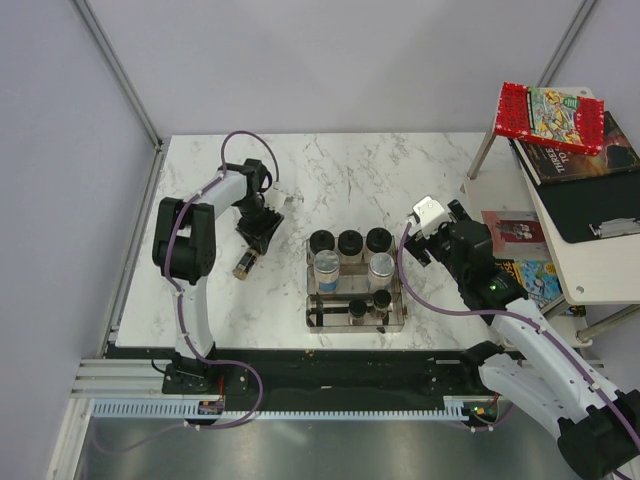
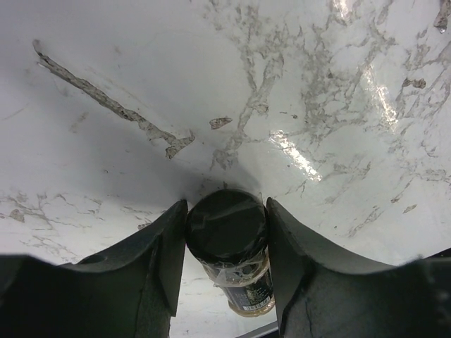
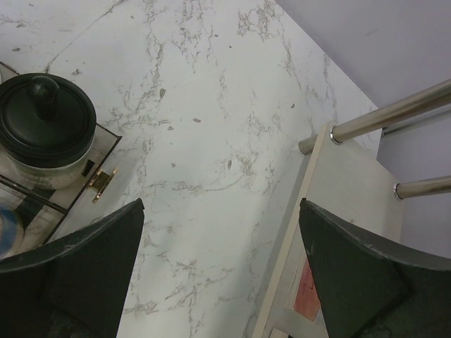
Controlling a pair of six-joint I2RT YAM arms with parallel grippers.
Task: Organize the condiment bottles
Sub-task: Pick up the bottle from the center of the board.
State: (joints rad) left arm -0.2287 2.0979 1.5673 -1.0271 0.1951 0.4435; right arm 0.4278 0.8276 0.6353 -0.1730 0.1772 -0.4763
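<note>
Seven bottles stand in the rack (image 1: 309, 290) at the middle of the table (image 1: 200, 170): three black-lidded jars (image 1: 350, 243) along its far side, two silver-capped bottles (image 1: 327, 266) in the middle, and two slim spice bottles (image 1: 370, 303) nearest the arms. The last spice bottle (image 2: 227, 227) lies on its side toward the table's left edge, apart from the rack. The left gripper (image 1: 256, 238) clamps its black cap, with fingers (image 2: 165, 253) touching both sides. The right gripper (image 3: 220, 208) hangs wide open and empty just beyond the rack's right side. As I judge it, only this one bottle is left to lift, stand upright and slot in.
</note>
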